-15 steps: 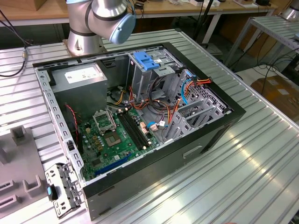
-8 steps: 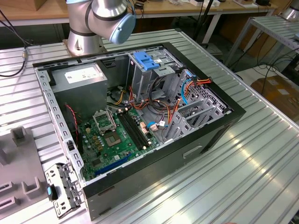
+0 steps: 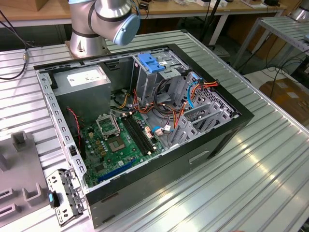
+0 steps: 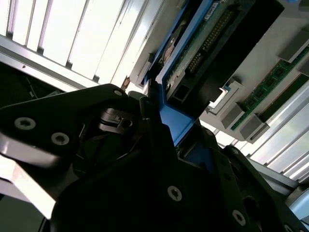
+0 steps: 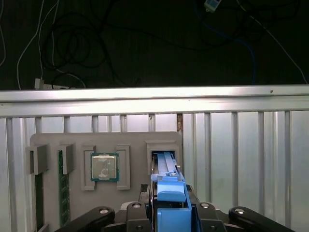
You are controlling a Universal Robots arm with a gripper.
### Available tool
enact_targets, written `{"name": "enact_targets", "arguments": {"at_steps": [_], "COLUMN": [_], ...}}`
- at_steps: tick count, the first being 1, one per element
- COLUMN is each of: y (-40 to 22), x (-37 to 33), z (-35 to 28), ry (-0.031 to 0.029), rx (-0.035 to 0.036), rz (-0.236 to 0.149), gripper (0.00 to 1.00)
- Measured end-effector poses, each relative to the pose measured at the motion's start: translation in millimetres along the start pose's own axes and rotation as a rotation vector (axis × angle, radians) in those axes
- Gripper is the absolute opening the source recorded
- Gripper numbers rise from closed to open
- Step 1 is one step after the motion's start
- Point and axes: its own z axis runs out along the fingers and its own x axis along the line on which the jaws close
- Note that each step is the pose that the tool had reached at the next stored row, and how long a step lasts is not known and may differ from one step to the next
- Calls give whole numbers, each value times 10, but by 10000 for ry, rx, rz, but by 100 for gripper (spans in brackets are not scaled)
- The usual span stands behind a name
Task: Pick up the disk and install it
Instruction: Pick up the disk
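Gripper (image 5: 169, 195) closed on the disk (image 4: 205, 48), apparently only by the end of its carrier (image 4: 181, 125), above the tray (image 5: 130, 140) at the case's (image 3: 212, 140) 8 o'clock; risk: disk pivots in that thin hold and jams entering the bay (image 3: 161, 82) at 12 o'clock.

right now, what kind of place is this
Probably a robotics lab or test workshop: a robot arm stands on a ribbed metal table beside an open computer case, and a grey tray holds a processor chip.
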Motion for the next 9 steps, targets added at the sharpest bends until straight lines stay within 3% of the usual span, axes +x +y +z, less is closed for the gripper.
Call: {"name": "enact_targets", "arguments": {"at_steps": [9], "y": [0], "x": [-23], "z": [0], "ry": [77], "rx": [3], "rz": [-1], "gripper": [38]}}
